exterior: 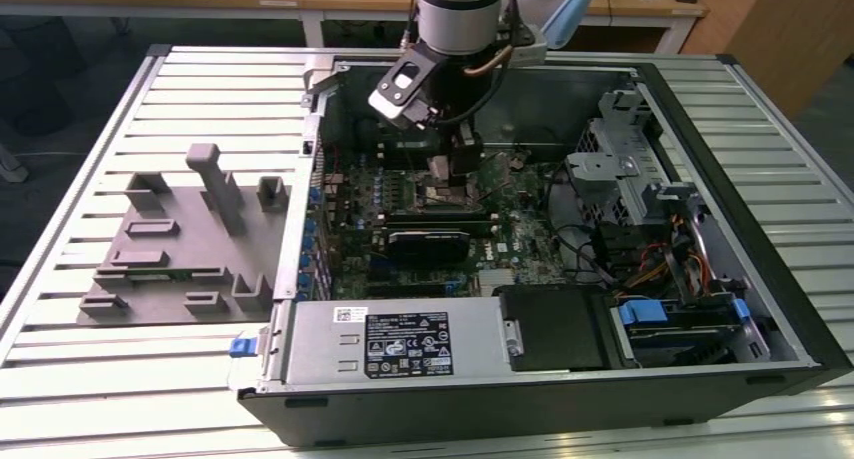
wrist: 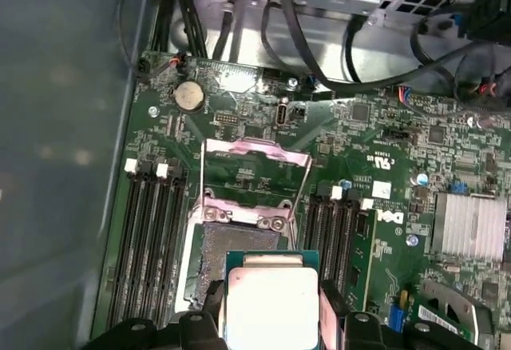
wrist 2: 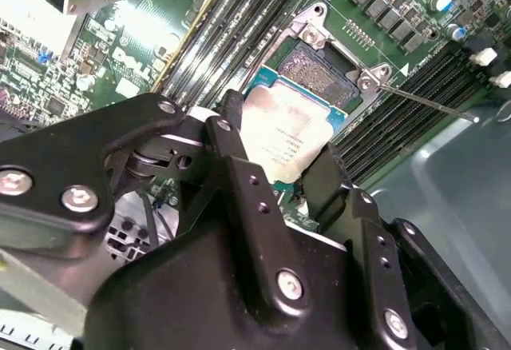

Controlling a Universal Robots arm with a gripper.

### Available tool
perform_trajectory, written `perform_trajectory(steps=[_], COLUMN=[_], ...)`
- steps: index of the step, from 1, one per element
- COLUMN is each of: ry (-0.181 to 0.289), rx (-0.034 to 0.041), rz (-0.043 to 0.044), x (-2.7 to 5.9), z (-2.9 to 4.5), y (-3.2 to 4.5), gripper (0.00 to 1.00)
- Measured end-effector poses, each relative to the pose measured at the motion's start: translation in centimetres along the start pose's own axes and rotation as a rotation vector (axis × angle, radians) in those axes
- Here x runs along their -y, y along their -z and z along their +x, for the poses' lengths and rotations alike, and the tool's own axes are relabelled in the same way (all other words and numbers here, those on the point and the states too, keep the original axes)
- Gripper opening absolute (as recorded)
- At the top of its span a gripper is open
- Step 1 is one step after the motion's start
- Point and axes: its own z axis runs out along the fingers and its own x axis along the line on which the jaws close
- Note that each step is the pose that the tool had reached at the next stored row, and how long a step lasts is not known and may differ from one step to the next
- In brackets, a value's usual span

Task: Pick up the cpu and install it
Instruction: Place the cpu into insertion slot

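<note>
The gripper [wrist 2: 281, 152] is closed partway on the cpu [wrist 2: 289, 130], its two black fingers [wrist 2: 239, 166] pressing on opposite edges of the chip so the silver-grey metal top faces up between them. In the first wrist view the cpu [wrist: 271, 308] hangs over the near part of the open socket [wrist: 233, 256] – some of the dark contact field is bare beyond the chip's edge – and whether it touches the socket cannot be told. The socket's metal load plate [wrist: 254, 161] stands swung open just past it. Black memory slots [wrist: 148, 238] run along both sides of the socket on the green motherboard [wrist: 359, 138], with a round coin cell [wrist: 189, 94] near one corner and a finned heatsink [wrist: 471, 224] further off. In the exterior view the arm [exterior: 461, 9] reaches down into the open computer case [exterior: 747, 159], the gripper [exterior: 451, 171] low over the middle of the board. On the slatted metal table [exterior: 80, 139], at the exterior view's left of the case, sit grey holder blocks [exterior: 174, 249] – well apart from the gripper.
</note>
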Motion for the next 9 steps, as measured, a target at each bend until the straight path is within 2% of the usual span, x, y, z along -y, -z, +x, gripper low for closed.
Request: perform_trajectory(steps=[2, 6, 9], ry=[-0.018, -0.087, -0.101], rx=[0.001, 0.0053, 0.0062], rz=[0.0005, 0.0028, 0.0033], x=[0.0, 0.02, 0.03], z=[0.01, 0.02, 0.09], y=[-0.09, -0.33, -0.63], gripper=[0.54, 0.54, 0.54])
